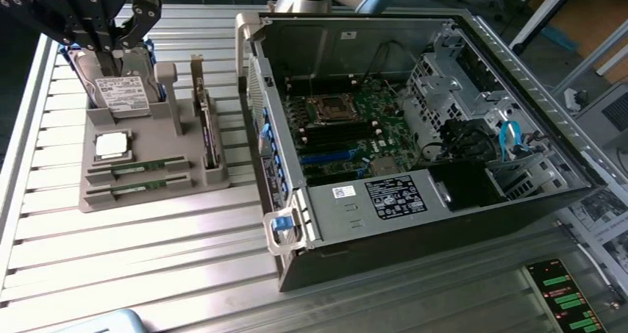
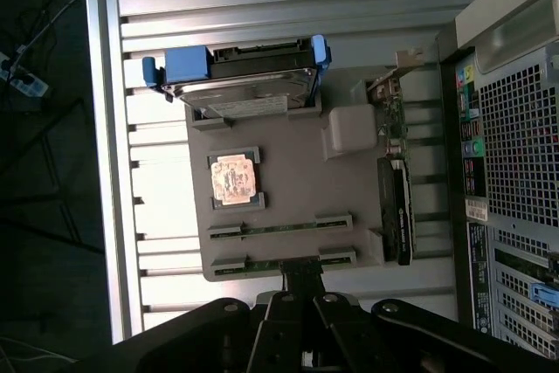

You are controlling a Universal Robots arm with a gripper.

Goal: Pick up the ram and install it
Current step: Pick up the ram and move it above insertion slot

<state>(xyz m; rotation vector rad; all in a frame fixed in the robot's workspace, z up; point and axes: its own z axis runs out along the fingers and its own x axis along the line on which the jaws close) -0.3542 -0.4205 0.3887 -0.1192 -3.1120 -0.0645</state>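
In the exterior view, the gripper [image 1: 96,43] hangs high over the far end of a grey holder [image 1: 147,201] on the slatted desk [image 1: 147,267]. Its jaws are drawn together and hold nothing. The ram [image 1: 137,189] sits on edge in the holder's outermost slot, with a twin stick [image 1: 137,167] in the slot beside it, next to the processor chip [image 1: 111,145]. The open computer case [image 1: 393,223] lies to the exterior view's right, close beside the holder, with its motherboard [image 1: 343,123] exposed. In the wrist view, the gripper [image 2: 301,275] looks down on the holder [image 2: 288,189], its closed tips lined up near the ram [image 2: 279,261]. The twin stick [image 2: 279,227], the processor chip [image 2: 234,179] and the hard drive [image 2: 236,76] lie beyond it. By this showing the pick-up is not yet made, and installation remains wholly to do.
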